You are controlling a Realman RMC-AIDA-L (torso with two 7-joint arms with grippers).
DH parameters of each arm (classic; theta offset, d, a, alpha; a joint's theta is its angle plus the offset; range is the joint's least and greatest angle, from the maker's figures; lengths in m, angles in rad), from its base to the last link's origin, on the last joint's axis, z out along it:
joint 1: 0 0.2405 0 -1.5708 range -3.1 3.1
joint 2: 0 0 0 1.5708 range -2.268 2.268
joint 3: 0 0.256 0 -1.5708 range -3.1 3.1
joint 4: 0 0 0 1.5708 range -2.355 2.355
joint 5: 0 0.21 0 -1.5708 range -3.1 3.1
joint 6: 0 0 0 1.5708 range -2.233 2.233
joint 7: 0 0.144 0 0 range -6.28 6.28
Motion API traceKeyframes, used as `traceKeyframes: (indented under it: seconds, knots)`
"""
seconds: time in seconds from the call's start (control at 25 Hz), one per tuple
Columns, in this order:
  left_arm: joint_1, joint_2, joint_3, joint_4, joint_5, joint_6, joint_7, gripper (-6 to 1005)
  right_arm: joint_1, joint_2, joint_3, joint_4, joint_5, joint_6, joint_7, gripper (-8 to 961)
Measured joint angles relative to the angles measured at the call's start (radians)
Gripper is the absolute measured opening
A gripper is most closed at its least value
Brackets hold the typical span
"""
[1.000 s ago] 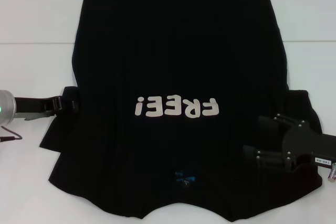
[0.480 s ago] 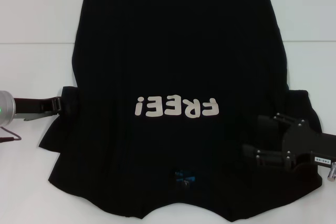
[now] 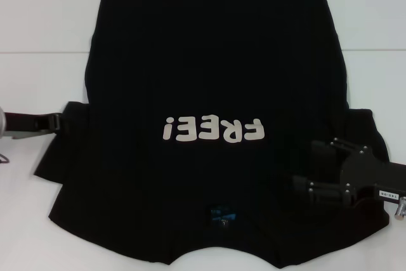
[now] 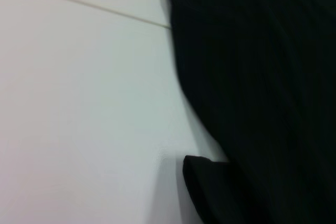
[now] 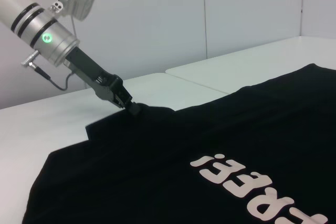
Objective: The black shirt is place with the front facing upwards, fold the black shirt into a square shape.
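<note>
Left hand (image 3: pixel 58 122) pulled outward, pinching black shirt (image 3: pixel 216 61) sleeve; right hand (image 3: pixel 304 166) spread above other sleeve

Left gripper (image 3: pixel 60 122), sleeve (image 3: pixel 63 150) farther outward

Robotics lab test bench, plain white tabletop (image 3: pixel 44 23) with a seam, bare white partition panels (image 5: pixel 157 19) behind, no household furnishings

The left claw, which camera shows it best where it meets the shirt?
The right wrist view: the left claw shows from the side, its tip at the black shirt sleeve edge. The head view catches only part of it at the sleeve. The left wrist view shows cloth and table, no fingers.
</note>
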Motion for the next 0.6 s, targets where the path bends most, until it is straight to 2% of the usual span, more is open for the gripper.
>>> traceKeyframes:
  seconds: [0.2, 0.6]
  knots:
    - [-0.012, 0.013, -0.006, 0.04, 0.061, 0.013, -0.015, 2, -0.001, 0.0, 0.0, 0.0, -0.001, 0.0, 0.013, 928]
    - [-0.046, 0.041, -0.02, 0.078, 0.099, 0.052, -0.03, 2, -0.004, 0.002, 0.0, 0.002, -0.001, -0.001, 0.014, 928]
